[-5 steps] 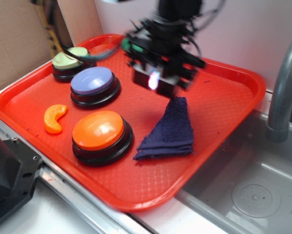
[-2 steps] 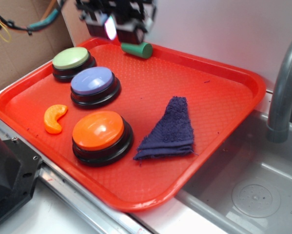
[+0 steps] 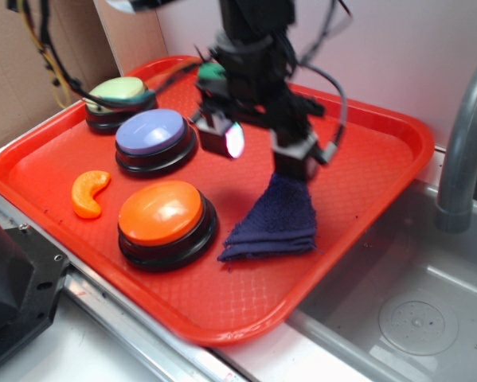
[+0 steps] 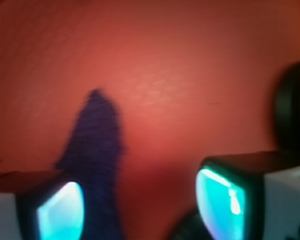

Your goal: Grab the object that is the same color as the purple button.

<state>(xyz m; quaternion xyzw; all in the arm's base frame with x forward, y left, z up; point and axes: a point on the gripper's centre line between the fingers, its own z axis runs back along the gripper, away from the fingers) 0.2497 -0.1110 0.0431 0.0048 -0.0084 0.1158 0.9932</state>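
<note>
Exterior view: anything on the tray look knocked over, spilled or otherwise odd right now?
Nothing spilled or damaged. The three buttons sit upright on the red tray. The purple rag lies crumpled in a loose fold. The open end effector hangs over its upper tip, one finger at the cloth, the other toward the purple button.

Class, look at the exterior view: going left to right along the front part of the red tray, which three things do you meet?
Orange crescent piece → orange-topped button → dark purple rag.
</note>
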